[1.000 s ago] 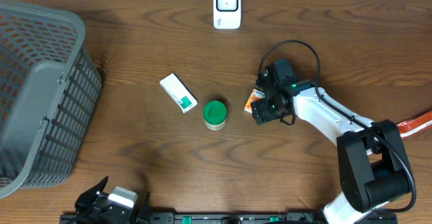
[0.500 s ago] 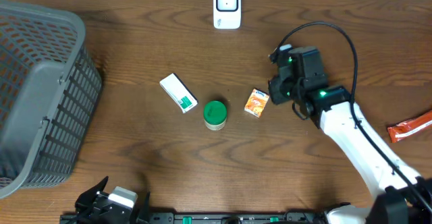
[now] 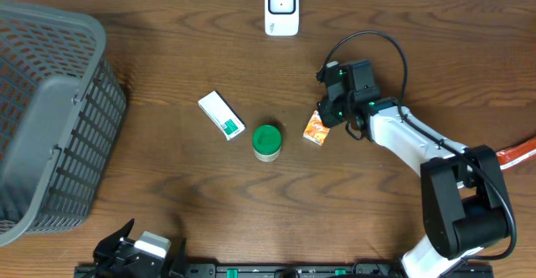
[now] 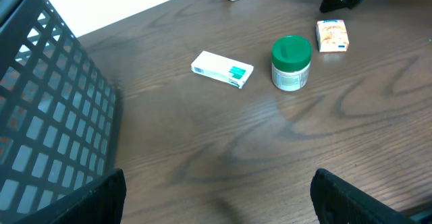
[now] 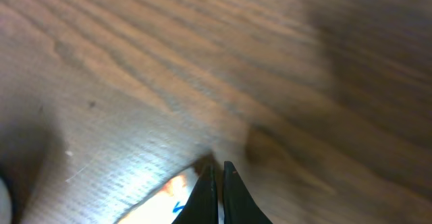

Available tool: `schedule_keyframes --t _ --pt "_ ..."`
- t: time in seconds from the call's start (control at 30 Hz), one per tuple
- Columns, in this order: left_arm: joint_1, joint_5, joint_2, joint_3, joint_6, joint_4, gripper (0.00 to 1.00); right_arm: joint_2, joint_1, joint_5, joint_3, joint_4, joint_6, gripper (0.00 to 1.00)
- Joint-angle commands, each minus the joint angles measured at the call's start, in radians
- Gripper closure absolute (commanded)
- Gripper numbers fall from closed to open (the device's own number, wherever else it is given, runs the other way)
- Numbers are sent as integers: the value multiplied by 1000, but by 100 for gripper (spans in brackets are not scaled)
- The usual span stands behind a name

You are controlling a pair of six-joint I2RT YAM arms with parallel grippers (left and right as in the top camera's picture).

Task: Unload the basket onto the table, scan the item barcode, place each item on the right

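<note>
A small orange packet [image 3: 316,128] lies flat on the wooden table, also seen in the left wrist view [image 4: 332,36]. My right gripper [image 3: 329,114] is shut and empty, its tips [image 5: 217,167] just off the packet's [image 5: 158,200] upper right edge. The white barcode scanner [image 3: 281,8] stands at the table's far edge. A white and green box [image 3: 221,115] and a green-lidded jar [image 3: 267,141] lie left of the packet. My left gripper [image 4: 216,200] is open with nothing in it, high over the table's near edge [image 3: 134,251].
A large grey mesh basket [image 3: 50,119] fills the left side of the table. An orange-red wrapper [image 3: 519,154] pokes in at the right edge. Bare wood lies between the basket and the box.
The right gripper swung up and to the right away from the orange packet, then came back shut beside its upper right edge. The left arm has stayed still.
</note>
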Motion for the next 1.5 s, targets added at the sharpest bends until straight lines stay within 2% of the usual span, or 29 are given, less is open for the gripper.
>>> schedule_keyframes --t 0.0,0.17,0.4,0.53,0.7,0.73,0.8,0.83,0.9,0.97,1.3,1.37,1.47 --pt "4 15 -6 5 6 3 14 3 21 -18 2 -73 -13 99" --pt "4 15 -6 5 6 3 14 3 21 51 2 -129 -12 99" --pt "4 15 -6 5 6 3 14 -5 21 231 2 -249 114 99" --pt "4 15 -6 5 6 3 14 -59 22 222 2 -319 127 99" --pt "4 15 -6 5 6 3 14 -195 21 219 2 -447 231 99" --pt "4 15 -6 5 6 3 14 -219 21 219 2 -458 231 92" --pt "4 15 -6 5 6 3 14 -251 21 218 2 -460 231 69" --pt "4 15 -6 5 6 3 14 -280 21 217 2 -449 232 38" --pt "4 15 -6 5 6 3 13 -293 21 218 2 -421 234 1" --pt "4 15 -6 5 6 3 14 -297 21 218 2 -376 233 1" --pt "4 15 -6 5 6 3 14 -294 21 213 1 275 239 1" --pt "4 15 -6 5 6 3 14 -299 22 208 2 286 334 1" --pt "4 15 -6 5 6 3 14 -311 29 90 2 123 391 1"
